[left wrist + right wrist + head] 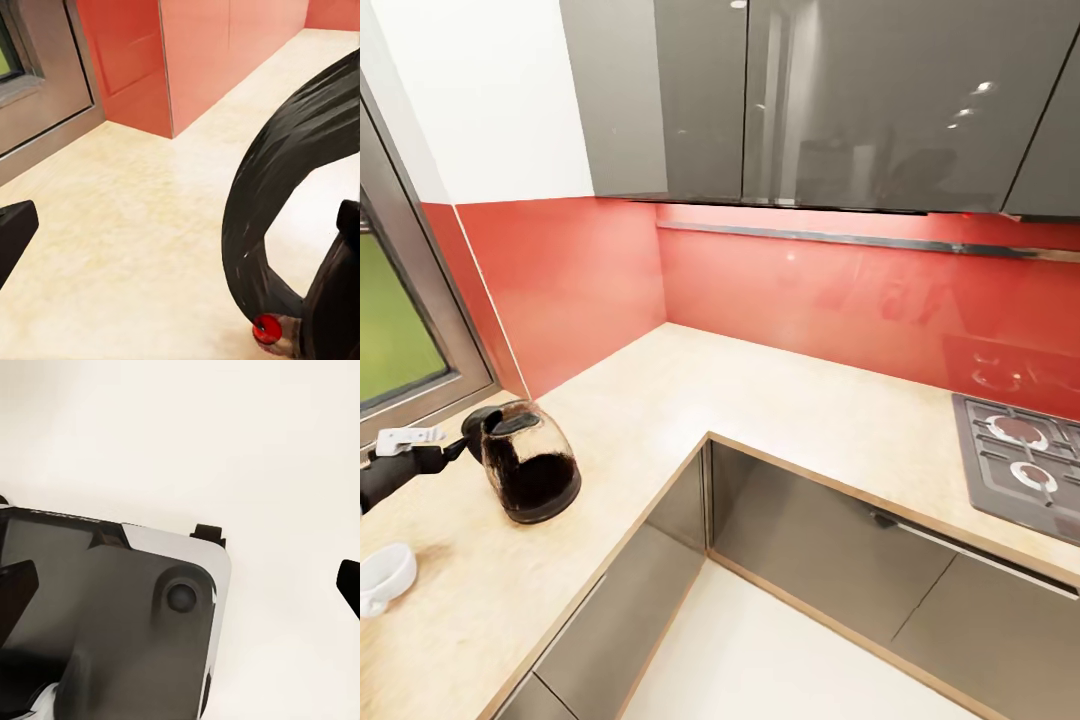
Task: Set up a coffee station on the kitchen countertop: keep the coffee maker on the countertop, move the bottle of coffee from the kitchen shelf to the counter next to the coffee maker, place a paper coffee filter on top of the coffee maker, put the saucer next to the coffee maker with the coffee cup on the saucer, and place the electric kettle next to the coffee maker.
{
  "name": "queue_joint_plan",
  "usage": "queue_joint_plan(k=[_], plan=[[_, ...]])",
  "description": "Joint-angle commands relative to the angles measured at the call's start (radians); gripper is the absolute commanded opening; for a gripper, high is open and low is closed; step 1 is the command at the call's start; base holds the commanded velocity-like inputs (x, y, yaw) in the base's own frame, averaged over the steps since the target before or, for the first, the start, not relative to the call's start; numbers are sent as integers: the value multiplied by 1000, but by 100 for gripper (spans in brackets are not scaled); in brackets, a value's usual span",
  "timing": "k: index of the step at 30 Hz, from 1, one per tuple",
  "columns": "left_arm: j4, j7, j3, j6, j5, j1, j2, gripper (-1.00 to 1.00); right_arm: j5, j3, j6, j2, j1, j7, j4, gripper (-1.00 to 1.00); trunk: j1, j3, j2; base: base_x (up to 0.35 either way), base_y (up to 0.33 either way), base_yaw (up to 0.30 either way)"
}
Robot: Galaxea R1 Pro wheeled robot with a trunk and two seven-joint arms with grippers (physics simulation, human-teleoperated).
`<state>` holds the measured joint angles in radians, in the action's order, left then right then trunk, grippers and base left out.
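One kettle [530,475] stands upright on the counter [760,400] by the window; left claw [460,447] at its handle [262,202], fingers apart, likely releasing; cup [385,575] nearby; right claw's state unclear.

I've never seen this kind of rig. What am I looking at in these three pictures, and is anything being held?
This is a simulated two-armed robot in a kitchen. The big picture comes from its head camera, looking down over an L-shaped countertop. On it stand a glass electric kettle and a white cup, with a stove set in at the right. The other two pictures come from cameras on the wrists, looking along each tool's fingers. The left tool is open with the kettle's black handle between its fingers, not gripped. The right tool is open and empty, pointing down at a grey boxy part, possibly the robot's own base. Nothing is held.
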<state>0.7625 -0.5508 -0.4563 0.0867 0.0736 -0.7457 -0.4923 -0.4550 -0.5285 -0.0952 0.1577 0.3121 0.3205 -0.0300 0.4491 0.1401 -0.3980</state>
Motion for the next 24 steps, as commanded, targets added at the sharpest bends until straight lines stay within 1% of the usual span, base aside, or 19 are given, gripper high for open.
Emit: queue_joint_plan(k=[1,7,12,17,24], plan=[[1,-8,-5,6,7,-1,1,100,-10,-8,-3,0,1,4,1,100,1,2,-2,148,0,0],[-36,-9,-4,4,7,-1,3,100,-10,-8,-3,0,1,4,1,100,1,2,-2,51,0,0],[-42,-9,-5,4,7,-1,3,100,-10,-8,-3,0,1,4,1,100,1,2,-2,4,0,0],[-47,-9,-4,4,8,-1,3,100,-10,-8,-3,0,1,4,1,100,1,2,-2,105,0,0],[-48,-9,-4,4,8,-1,3,100,-10,-8,-3,0,1,5,1,100,1,2,-2,11,0,0]])
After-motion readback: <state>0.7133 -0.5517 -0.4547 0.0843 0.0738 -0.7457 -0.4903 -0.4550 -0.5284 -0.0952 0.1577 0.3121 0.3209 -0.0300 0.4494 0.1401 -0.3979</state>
